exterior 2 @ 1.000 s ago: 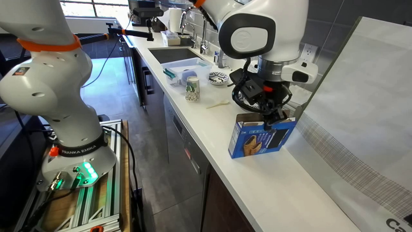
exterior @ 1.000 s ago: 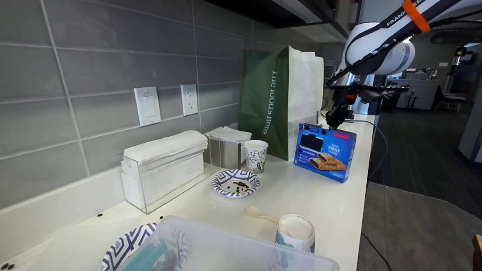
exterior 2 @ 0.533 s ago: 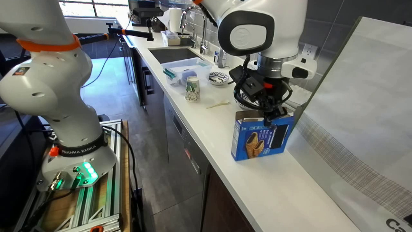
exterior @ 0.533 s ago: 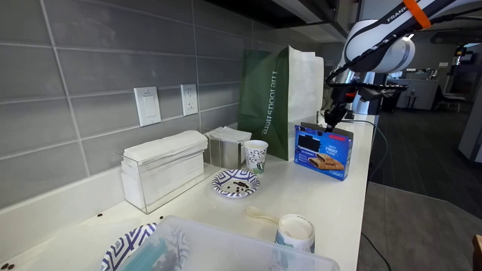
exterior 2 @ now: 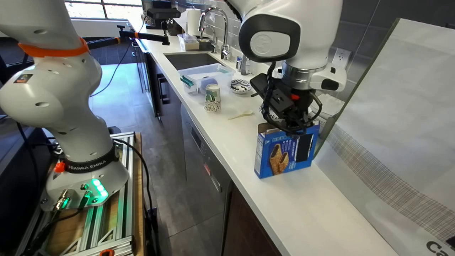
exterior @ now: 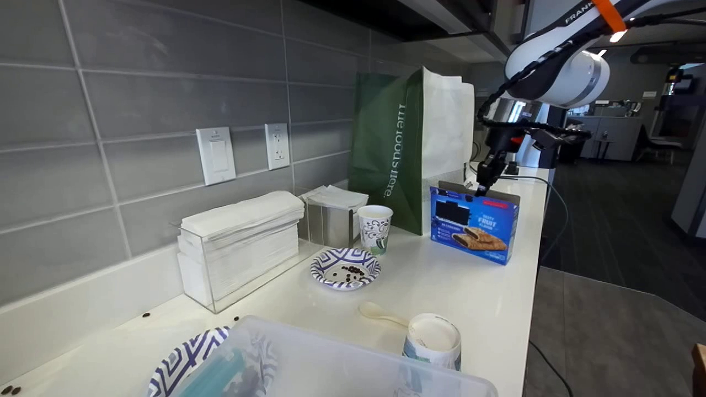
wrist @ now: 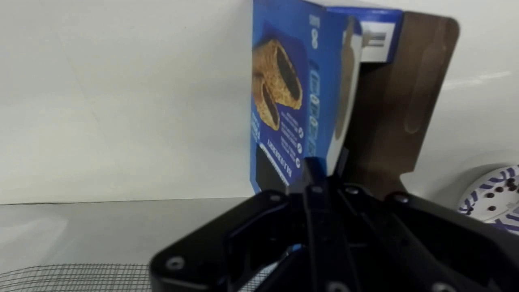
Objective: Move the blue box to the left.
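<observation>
While the box [exterior: 474, 225] was right of centre in an exterior view | the gripper [wrist: 329, 164] pinched its front panel.

In an exterior view we have the box [exterior: 474, 226] right of the bag [exterior: 411, 151], with the gripper [exterior: 480, 192] at the box's top edge. On the counter [exterior: 485, 309], a cup [exterior: 375, 229] stands before the bag; nearer us sits a bowl [exterior: 326, 263] with beans [exterior: 353, 270] in it. We see a spoon [exterior: 381, 314] left of another cup [exterior: 433, 342], both behind the tub [exterior: 331, 366].
</observation>
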Robot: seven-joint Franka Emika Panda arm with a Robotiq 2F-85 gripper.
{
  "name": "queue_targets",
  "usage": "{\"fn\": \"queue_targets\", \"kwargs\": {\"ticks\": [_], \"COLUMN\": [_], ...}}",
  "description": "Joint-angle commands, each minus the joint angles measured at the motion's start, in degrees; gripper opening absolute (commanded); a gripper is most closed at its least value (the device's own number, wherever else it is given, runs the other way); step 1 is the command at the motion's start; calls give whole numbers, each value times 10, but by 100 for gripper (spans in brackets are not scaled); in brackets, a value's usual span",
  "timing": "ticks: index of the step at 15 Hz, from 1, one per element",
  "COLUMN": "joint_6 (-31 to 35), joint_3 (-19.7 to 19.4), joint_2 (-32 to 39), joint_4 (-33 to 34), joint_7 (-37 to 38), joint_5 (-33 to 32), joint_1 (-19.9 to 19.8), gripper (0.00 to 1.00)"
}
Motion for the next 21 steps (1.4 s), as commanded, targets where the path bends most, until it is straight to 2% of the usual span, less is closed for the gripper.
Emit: {"fn": "queue_targets", "kwargs": {"ticks": [1,10,21], "joint_6": [-36,-167,-343], "joint_3": [3,11,-6], "joint_2": [4,24,89], "joint_4": [-4,5,39], "joint_7": [-76,-150,-179], "joint_5": [66,161,251], "joint_1": [0,-4,-51], "gripper": [0,0,0]}}
